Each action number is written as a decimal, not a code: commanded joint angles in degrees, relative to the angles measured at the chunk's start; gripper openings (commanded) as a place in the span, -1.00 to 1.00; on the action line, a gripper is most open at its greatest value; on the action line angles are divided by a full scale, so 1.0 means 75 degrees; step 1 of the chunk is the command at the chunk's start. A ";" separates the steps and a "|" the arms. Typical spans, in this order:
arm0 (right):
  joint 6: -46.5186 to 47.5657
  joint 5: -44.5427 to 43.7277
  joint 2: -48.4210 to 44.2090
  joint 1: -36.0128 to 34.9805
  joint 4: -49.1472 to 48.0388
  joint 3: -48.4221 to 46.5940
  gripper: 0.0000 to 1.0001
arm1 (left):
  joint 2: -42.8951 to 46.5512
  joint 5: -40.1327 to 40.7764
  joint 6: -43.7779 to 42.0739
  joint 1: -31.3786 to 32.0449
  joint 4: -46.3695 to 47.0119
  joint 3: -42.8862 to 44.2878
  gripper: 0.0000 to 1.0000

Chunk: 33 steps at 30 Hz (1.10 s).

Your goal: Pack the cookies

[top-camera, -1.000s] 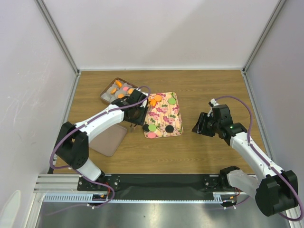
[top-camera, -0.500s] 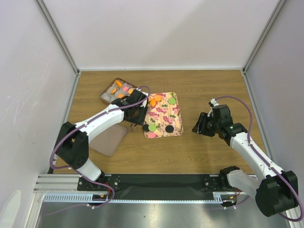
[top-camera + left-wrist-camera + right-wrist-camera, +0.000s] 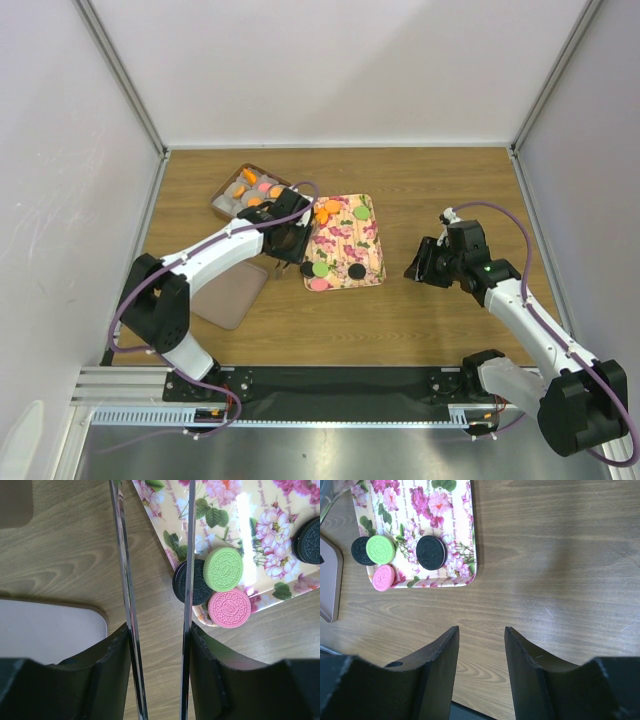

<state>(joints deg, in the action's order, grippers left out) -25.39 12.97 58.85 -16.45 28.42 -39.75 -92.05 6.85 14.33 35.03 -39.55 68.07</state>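
A floral tray [image 3: 345, 245] holds cookies: black [image 3: 308, 268], green [image 3: 321, 268] and pink [image 3: 319, 284] at its near left corner, another black one [image 3: 355, 270], a green one [image 3: 360, 212] and orange ones [image 3: 325, 210] at the far end. My left gripper [image 3: 285, 238] is shut on metal tongs [image 3: 122, 580], whose blades stand apart over the table beside the tray's left edge. The right blade crosses the black cookie [image 3: 195, 582], next to the green [image 3: 223, 569] and pink [image 3: 229, 608] ones. My right gripper [image 3: 415, 268] is open and empty, right of the tray.
A brown box [image 3: 222, 195] with orange and pink cookies stands at the back left. A flat pinkish-brown lid [image 3: 228, 295] lies on the table near the left arm. In the right wrist view the tray [image 3: 460, 540] lies at the upper left.
My left gripper has shifted very slightly with the tongs. The right arm and the cookies have not moved.
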 commanded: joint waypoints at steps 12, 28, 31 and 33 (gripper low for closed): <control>0.0069 0.0063 -0.0171 0.0002 -0.0227 0.0014 -0.05 | -0.0066 -0.0164 -0.0211 0.0158 0.0035 0.0322 -0.03; 0.0080 0.0087 -0.0229 0.0002 -0.0216 0.0003 -0.05 | -0.0301 0.0352 -0.0352 0.0158 -0.0070 0.0545 -0.19; 0.0080 0.0098 -0.0241 0.0002 -0.0192 -0.0009 -0.05 | -0.0103 0.0352 -0.0363 0.0158 -0.0094 0.0614 -0.21; 0.0069 0.0110 -0.0218 0.0002 -0.0192 0.0003 -0.05 | 0.0027 0.0317 -0.0375 0.0158 -0.0187 0.0685 -0.21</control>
<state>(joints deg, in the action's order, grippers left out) -25.39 12.99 58.37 -16.45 28.42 -39.55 -94.54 8.03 12.86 35.88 -40.86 70.22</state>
